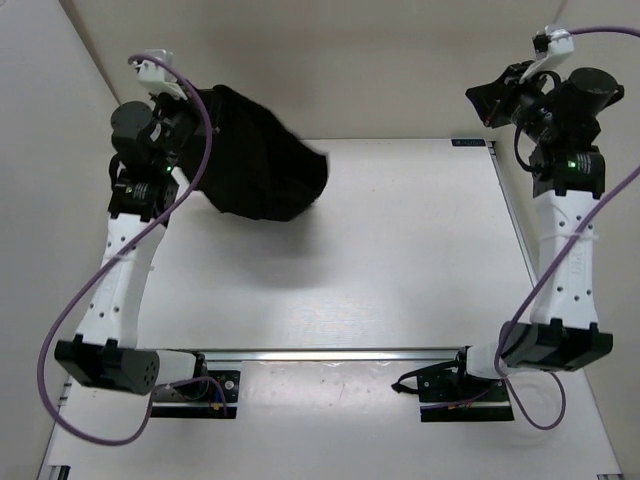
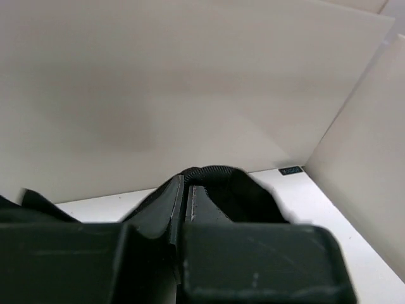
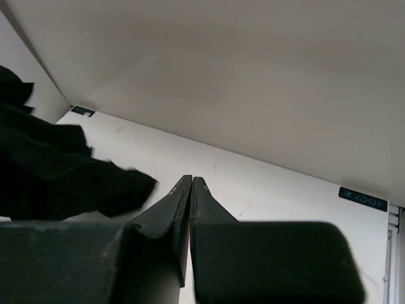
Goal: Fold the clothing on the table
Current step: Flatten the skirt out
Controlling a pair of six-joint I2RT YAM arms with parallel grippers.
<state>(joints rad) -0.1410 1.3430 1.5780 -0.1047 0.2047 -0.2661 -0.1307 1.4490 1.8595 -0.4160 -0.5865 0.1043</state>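
Noting the clothing (image 1: pixel 262 160) hangs limp over the table's (image 1: pixel 400 270) far-left corner, pinched in our closed left gripper (image 2: pixel 185 183), right gripper (image 3: pixel 190 182) shut and empty; soft, light pleats will sag, so we would take a free edge.

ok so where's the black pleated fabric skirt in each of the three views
top external: black pleated fabric skirt bunched in the upper left.
left wrist: bottom centre, low in the picture.
right wrist: along the left edge, middle to lower.
shared landmark: the flat white table meeting the pale back wall.
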